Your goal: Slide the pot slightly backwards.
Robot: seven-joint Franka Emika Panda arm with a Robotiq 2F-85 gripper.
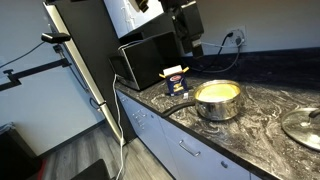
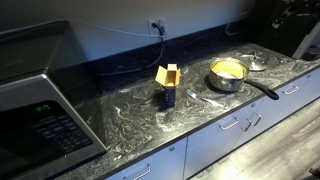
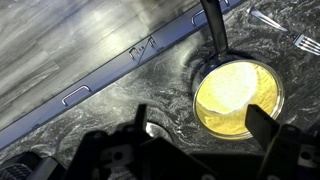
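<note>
Gripper [image 3: 200, 122], wrist view: we see its two dark fingers [image 3: 262, 130] spread wide apart at the lower edge, pinching nothing. Beyond them the pot [image 3: 237, 98] shows its yellowish inside from above, its dark handle [image 3: 212, 30] reaching toward the counter's edge over the drawer fronts [image 3: 100, 70].

In an exterior view, we find the pot [image 1: 217, 98] on the dark marbled countertop [image 1: 262, 105], near a blue box [image 1: 177, 82] standing before a black microwave [image 1: 140, 60]. A glass lid [image 1: 305, 125] lies apart from it, and the gripper [image 1: 186, 35] hangs well above.

In an exterior view, we note the pot [image 2: 228, 73] apart from the box [image 2: 168, 82], with its handle [image 2: 262, 90] angled toward the front edge.
</note>
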